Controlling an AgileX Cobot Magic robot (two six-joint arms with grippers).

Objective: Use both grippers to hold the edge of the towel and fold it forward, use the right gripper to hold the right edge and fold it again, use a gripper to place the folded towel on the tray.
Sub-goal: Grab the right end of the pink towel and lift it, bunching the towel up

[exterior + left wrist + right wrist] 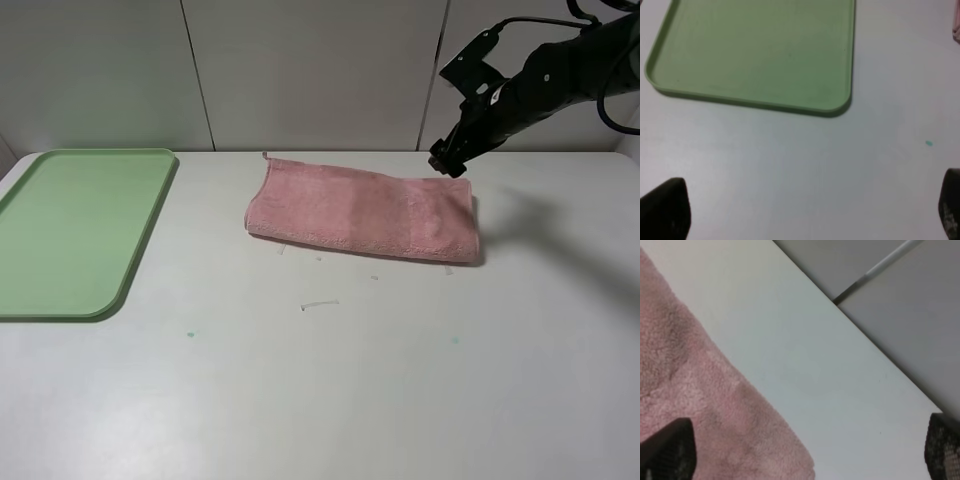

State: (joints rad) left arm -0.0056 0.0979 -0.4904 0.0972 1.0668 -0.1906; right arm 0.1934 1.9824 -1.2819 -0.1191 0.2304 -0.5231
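on the table (330, 390), the folded towel (365, 210) lies lengthwise left-to-right.

White table (330, 390) before grey panelled wall (300, 70)

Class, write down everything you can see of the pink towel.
The towel is pink, fluffy terry cloth, folded into a long band, with a tiny loop at its far left corner. It lies flat on the white table, apart from the green tray. The right gripper hangs open over its far right corner, not gripping it.
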